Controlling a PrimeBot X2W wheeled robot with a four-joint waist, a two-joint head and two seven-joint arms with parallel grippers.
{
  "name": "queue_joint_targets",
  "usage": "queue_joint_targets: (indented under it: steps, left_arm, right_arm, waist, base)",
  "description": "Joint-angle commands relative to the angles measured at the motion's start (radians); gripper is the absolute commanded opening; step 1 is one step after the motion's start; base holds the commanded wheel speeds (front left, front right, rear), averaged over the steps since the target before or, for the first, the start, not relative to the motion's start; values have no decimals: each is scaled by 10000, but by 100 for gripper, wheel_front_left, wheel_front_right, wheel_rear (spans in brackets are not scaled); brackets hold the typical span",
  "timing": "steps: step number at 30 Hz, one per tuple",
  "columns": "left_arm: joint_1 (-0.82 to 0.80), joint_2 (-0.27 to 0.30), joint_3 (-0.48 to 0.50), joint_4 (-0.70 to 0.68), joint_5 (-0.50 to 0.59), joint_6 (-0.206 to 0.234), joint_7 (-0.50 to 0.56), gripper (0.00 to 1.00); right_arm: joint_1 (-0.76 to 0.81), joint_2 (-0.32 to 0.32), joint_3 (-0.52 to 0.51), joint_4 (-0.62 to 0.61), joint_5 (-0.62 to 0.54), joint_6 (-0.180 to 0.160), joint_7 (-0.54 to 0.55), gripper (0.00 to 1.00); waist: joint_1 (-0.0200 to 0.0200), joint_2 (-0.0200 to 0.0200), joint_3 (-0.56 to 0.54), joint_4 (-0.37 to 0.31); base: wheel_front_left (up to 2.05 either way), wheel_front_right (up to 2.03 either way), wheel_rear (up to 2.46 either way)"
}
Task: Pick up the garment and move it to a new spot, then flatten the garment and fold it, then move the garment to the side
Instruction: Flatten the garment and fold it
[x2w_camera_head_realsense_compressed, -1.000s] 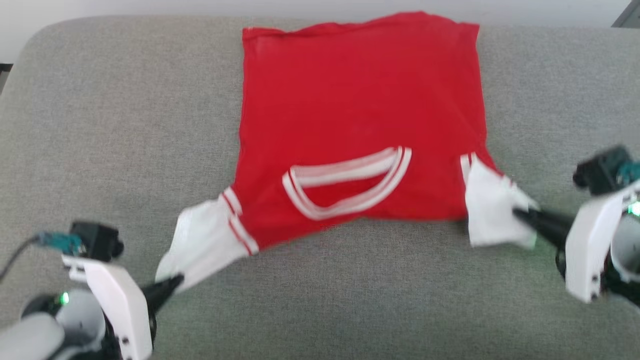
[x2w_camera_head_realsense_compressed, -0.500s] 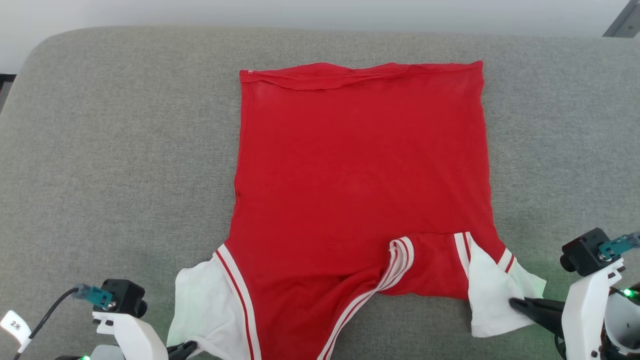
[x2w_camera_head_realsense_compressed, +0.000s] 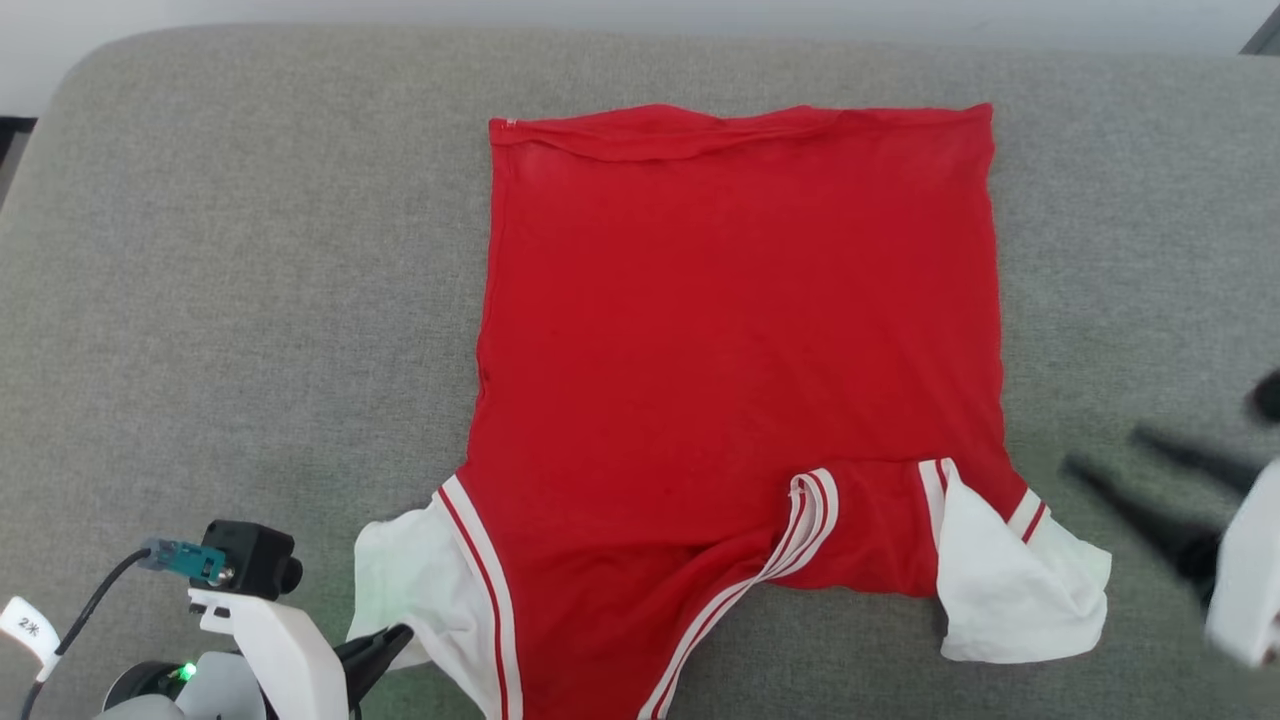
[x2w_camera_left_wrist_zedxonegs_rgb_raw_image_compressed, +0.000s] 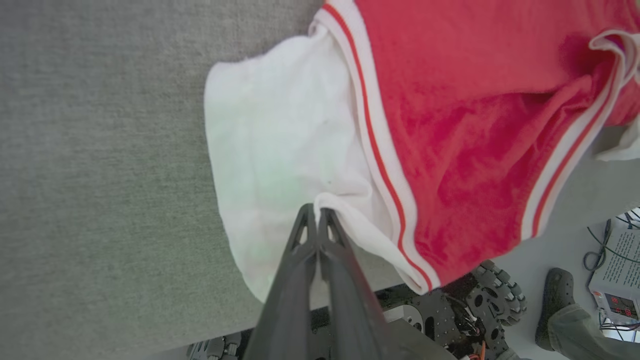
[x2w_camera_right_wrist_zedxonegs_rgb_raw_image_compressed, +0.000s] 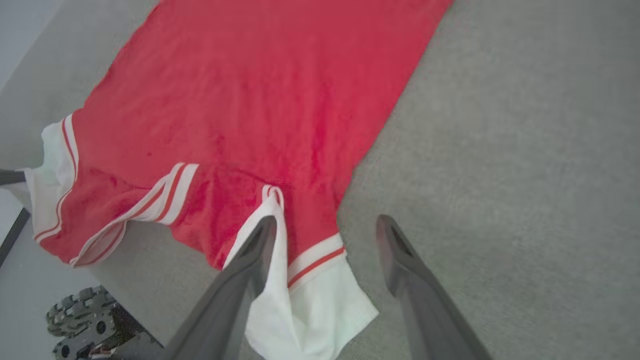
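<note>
While the grey cushion (x2w_camera_head_realsense_compressed: 250, 300) spreads under everything, you see the garment (x2w_camera_head_realsense_compressed: 740, 350) lying flat across its middle, hem at the far side and striped collar toward the robot. Its near white sleeve (x2w_camera_left_wrist_zedxonegs_rgb_raw_image_compressed: 270, 150) is pinched at the edge by your left gripper (x2w_camera_left_wrist_zedxonegs_rgb_raw_image_compressed: 316, 210), fingers pressed tight together. Your right gripper (x2w_camera_head_realsense_compressed: 1105, 450) stands with fingers spread wide, holding nothing, just beside the other sleeve (x2w_camera_head_realsense_compressed: 1010, 590).

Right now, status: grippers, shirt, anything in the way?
Left gripper shut on the garment, at a white sleeve. Right gripper open, holding nothing. Garment spread on grey cushion, collar end rumpled. No obstruction seen.
</note>
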Motion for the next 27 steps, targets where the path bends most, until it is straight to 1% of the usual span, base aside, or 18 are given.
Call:
queue_joint_targets:
  steps: [1,3,4,6,10,12,18,21,22,27]
  left_arm:
    - [-155,-33,50,7,169,-34,-48,0]
    - [-252,-92,85,37,220,-94,-105,0]
    - [-252,-92,85,37,220,-94,-105,0]
    - [-359,-180,103,67,274,-170,-136,0]
    - [-701,-421,168,134,565,-413,-275,0]
    - [-900,-565,187,187,763,-545,-328,0]
    - [-1438,-996,143,388,1155,-893,-383,0]
    - [-1642,-1200,119,518,1269,-1047,-372,0]
    - [-1750,-1315,97,608,1362,-1146,-348,0]
    - [-1978,-1654,61,870,1431,-1378,-338,0]
  right_arm:
    - [-350,293,-320,-230,-311,-2,124,100]
    - [-787,748,-736,-377,-775,-4,335,100]
    - [-787,748,-736,-377,-775,-4,335,100]
    - [-1383,1217,-1054,-332,-1280,-4,449,100]
    - [-2859,1908,-1168,295,-2248,-4,403,100]
    - [-3630,2198,-1184,960,-2629,-4,272,100]
    - [-5730,2550,-1117,3365,-3587,-4,-60,100]
    - [-6670,2633,-1136,4652,-4136,-4,-164,100]
    - [-7252,2657,-1131,5500,-4422,-4,-214,100]
    - [-8464,2610,-1206,7472,-5094,-4,-86,100]
  waist:
    - [0,-1,120,49]
    - [0,-1,243,102]
    - [0,-1,243,102]
    - [0,-1,375,175]
    - [0,-1,635,376]
    - [0,-1,779,501]
    - [0,-1,1293,949]
    - [0,-1,1570,1175]
    - [0,-1,1734,1330]
    - [0,-1,2056,1699]
  base:
    - [0,0,0]
    - [0,0,0]
    - [0,0,0]
    - [0,0,0]
    - [0,0,0]
    - [0,0,0]
    - [0,0,0]
    - [0,0,0]
    - [0,0,0]
    - [0,0,0]
